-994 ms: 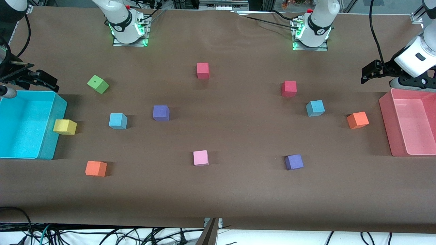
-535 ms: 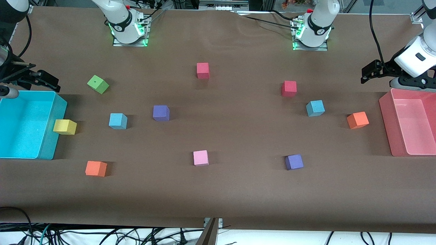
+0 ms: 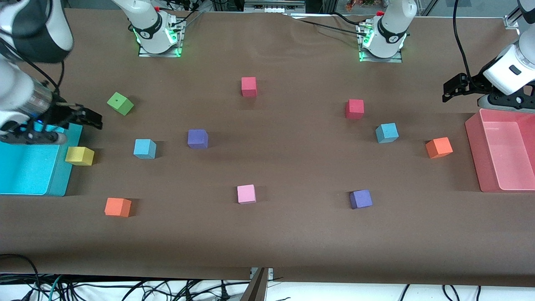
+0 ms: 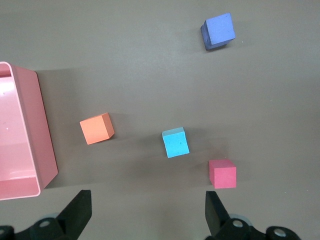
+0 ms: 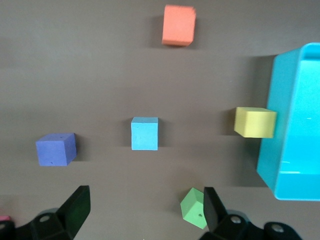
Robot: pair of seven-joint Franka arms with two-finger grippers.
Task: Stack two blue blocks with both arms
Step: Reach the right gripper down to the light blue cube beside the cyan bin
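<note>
The table (image 3: 267, 242) carries two bins at its ends: a cyan bin (image 3: 25, 175) at the right arm's end and a pink bin (image 3: 480, 159) at the left arm's end. The right gripper (image 3: 90, 118) hangs over the cyan bin's corner with its jaws spread and empty; the left gripper (image 3: 453, 88) hangs over bare table just beside the pink bin, also spread and empty.

Neither blue block is held. One blue block (image 3: 144, 149) lies toward the right arm's end, between a yellow block (image 3: 79, 156) touching the cyan bin's wall and a purple block (image 3: 197, 139). The other blue block (image 3: 386, 133) lies toward the left arm's end, between a red block (image 3: 354, 108) and an orange block (image 3: 439, 147), well apart from the first.

The main risk appears to be colour confusion: the purple blocks, including a second one (image 3: 360, 199) nearer the front camera, could be picked in place of a blue one. The second blue block sits turned at an angle, so jaws closing without matching rotation could catch its corners and twist it. The red block is near enough that a wide approach may nudge it. When stacking, an off-centre placement would likely topple the light cube, and both arms meeting mid-table could collide.
</note>
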